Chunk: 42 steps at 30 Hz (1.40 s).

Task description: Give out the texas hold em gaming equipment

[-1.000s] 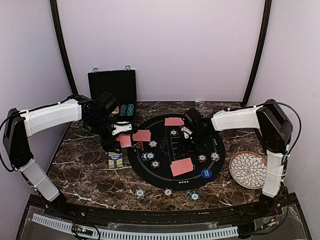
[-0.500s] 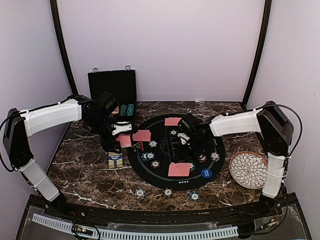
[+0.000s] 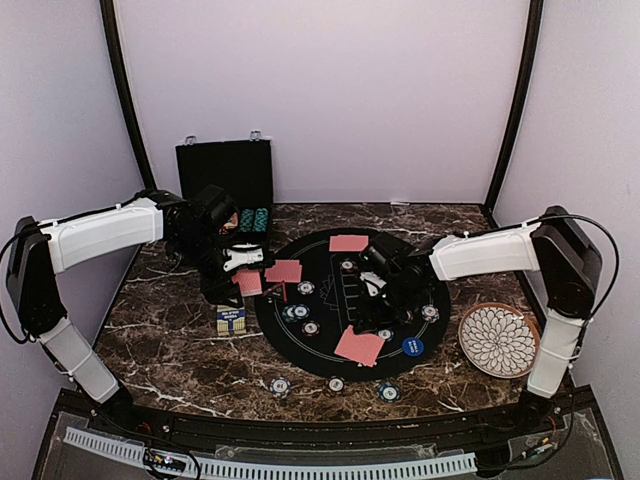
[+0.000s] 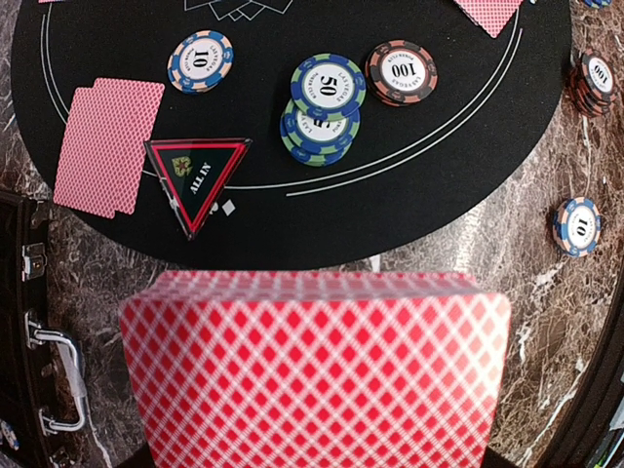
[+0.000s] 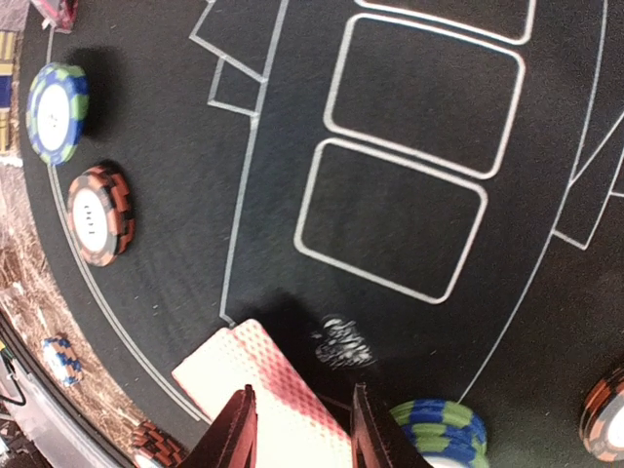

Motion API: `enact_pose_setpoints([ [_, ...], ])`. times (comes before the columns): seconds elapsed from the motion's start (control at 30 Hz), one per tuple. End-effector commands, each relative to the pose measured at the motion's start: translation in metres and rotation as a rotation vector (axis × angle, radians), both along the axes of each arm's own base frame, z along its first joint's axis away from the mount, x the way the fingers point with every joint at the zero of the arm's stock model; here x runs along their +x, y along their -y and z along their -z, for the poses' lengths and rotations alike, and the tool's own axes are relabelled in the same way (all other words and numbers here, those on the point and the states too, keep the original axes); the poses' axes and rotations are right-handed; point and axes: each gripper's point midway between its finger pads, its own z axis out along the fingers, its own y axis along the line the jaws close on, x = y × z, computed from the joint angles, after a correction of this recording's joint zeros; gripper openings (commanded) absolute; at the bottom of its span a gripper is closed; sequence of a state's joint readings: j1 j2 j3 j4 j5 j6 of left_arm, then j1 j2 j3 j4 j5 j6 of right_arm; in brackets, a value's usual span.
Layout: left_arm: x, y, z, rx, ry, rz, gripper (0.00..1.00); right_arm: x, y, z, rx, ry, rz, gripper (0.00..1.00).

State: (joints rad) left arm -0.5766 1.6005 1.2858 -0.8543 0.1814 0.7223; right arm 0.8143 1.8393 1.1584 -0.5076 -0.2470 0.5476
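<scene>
My left gripper (image 3: pixel 242 268) is shut on a deck of red-backed cards (image 4: pixel 312 370), held over the mat's left edge; the deck hides its fingers. Beyond it lie two cards (image 4: pixel 107 146), the red triangle token (image 4: pixel 198 180) and poker chips (image 4: pixel 327 93). My right gripper (image 3: pixel 378 312) is low over the round black mat (image 3: pixel 340 300). Its fingers (image 5: pixel 375 429) stand apart over a pair of red-backed cards (image 5: pixel 258 385), which also show in the top view (image 3: pixel 360 346). A blue marker disc (image 3: pixel 413 347) lies nearby.
A white patterned plate (image 3: pixel 495 340) sits at the right. An open black case (image 3: pixel 225 175) stands at the back left and a small card box (image 3: pixel 231 320) lies left of the mat. Three chips (image 3: pixel 336 384) lie on the marble near the front edge.
My right gripper has moved toward the near edge, and the pair of cards under it has slid that way and turned. The left arm has not moved.
</scene>
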Motion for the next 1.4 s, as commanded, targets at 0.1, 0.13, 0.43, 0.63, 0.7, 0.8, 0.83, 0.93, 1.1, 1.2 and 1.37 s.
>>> enact_pose_setpoints([
  [0.1,-0.003,-0.002,-0.013,-0.015,0.02,0.011,0.0,-0.017,-0.003,-0.007,0.006,-0.016,-0.041,0.36],
  [0.13,-0.004,-0.002,-0.012,-0.014,0.019,0.012,0.0,-0.017,-0.002,-0.007,0.006,-0.019,-0.043,0.37],
  [0.43,-0.005,-0.003,-0.011,-0.012,0.018,0.012,0.0,-0.02,-0.013,-0.009,0.038,-0.046,-0.076,0.39],
  [0.63,-0.005,-0.003,-0.01,-0.011,0.018,0.013,0.0,-0.027,-0.017,-0.009,0.042,-0.07,-0.119,0.41],
  [0.7,-0.005,-0.003,-0.01,-0.013,0.017,0.014,0.0,-0.025,-0.015,-0.009,0.023,-0.062,-0.121,0.42],
  [0.8,-0.005,-0.002,-0.011,-0.015,0.019,0.014,0.0,-0.011,-0.012,-0.025,0.001,0.004,-0.097,0.47],
  [0.83,-0.005,-0.002,-0.011,-0.015,0.019,0.014,0.0,-0.005,-0.013,-0.034,0.01,0.03,-0.083,0.51],
  [0.93,-0.005,-0.002,-0.012,-0.019,0.019,0.013,0.0,0.015,-0.018,-0.066,0.068,0.107,-0.027,0.6],
  [1.1,-0.004,-0.001,-0.014,-0.024,0.02,0.009,0.0,0.037,-0.038,-0.106,0.253,0.141,0.05,0.66],
  [1.2,-0.005,-0.001,-0.015,-0.025,0.022,0.01,0.0,0.036,-0.06,-0.124,0.402,0.101,0.041,0.64],
  [1.37,-0.001,0.001,-0.018,-0.037,0.038,0.002,0.0,0.015,-0.097,-0.154,0.667,-0.02,0.005,0.66],
])
